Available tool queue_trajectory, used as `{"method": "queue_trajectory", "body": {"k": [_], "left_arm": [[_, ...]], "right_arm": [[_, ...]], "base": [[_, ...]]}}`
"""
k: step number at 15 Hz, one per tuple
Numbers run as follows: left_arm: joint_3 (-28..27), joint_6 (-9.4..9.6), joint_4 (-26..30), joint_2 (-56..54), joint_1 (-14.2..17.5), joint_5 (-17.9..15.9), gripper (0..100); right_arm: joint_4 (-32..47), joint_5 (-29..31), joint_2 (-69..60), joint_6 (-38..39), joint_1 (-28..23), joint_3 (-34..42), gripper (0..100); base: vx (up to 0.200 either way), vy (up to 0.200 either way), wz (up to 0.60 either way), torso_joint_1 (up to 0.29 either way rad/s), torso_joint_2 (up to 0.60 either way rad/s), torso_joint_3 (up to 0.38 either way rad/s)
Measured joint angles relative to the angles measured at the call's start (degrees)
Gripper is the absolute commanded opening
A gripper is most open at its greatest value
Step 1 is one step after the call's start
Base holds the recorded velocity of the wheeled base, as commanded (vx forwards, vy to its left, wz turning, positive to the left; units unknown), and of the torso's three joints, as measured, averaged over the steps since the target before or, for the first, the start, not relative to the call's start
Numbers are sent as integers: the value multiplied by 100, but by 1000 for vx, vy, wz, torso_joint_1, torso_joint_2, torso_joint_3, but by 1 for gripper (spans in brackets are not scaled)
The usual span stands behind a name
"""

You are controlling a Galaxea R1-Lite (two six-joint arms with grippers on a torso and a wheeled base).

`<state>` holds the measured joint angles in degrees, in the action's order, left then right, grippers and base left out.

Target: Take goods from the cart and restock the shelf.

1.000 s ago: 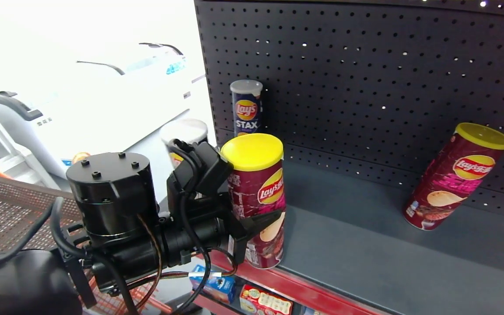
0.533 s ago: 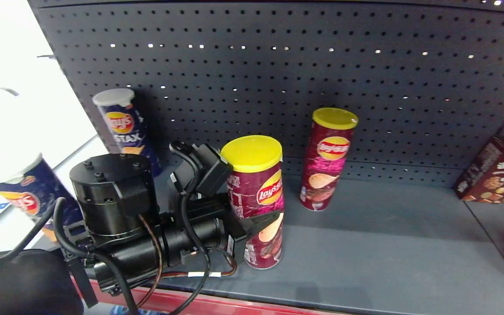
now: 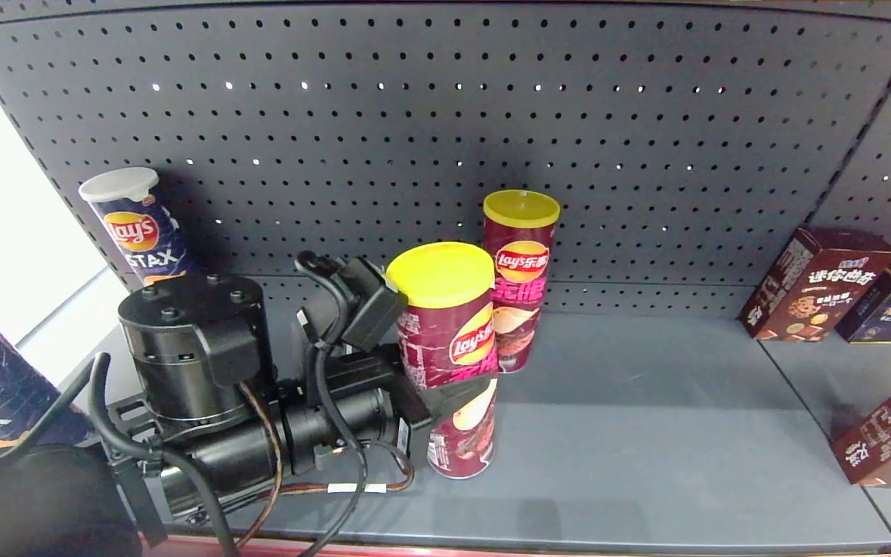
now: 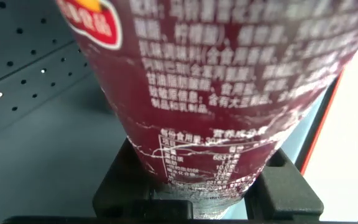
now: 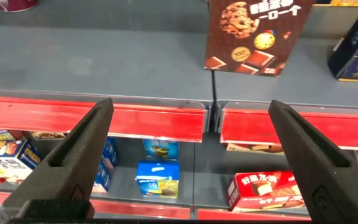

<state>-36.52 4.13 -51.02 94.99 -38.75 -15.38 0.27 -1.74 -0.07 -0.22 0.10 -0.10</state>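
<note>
— L claw [image 3: 439,384] doing what?
— Hugging the red can [image 3: 449,340] tight, low on its side. Can's upright in the claw, over the shelf [image 3: 646,449]. 2nd can [image 3: 519,271] is just behind the claw.
— Heavy?
— Prob light, I think. Thin smooth tube, might slip, and chips break easy. Hold the middle, squeeze soft.
— R claw [image 5: 191,109]?
— Wide, w/ nothing in it.

room on shelf [image 3: 646,433] between back can [image 3: 520,271] and boxes [image 3: 817,282], pegboard [image 3: 492,100] behind
</note>
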Motion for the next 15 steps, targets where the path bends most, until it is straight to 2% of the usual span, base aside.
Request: {"method": "queue_trajectory", "body": {"k": [4,8,10,13,15], "left_arm": [[63,5,13,-119,85,41,0],[218,0,66,-369,119,499,0],[364,0,83,-496,193,551,0],[436,0,94,-610,354,518,0],[307,-6,82,-583,404,488,0]], "right_arm": [[-2,0,0,0,-5,0,100],[11,-13,2,-5,0,0,100],[6,-162,37,-100,12,-72,100],[-102,-386,263,-185,65,-527,100],[-267,-709,878,-257,180,-1045,100]], "base": [[0,0,0,0,0,0],[0,0,0,0,0,0],[0,0,0,0,0,0],[0,0,0,0,0,0],[0,0,0,0,0,0]]}}
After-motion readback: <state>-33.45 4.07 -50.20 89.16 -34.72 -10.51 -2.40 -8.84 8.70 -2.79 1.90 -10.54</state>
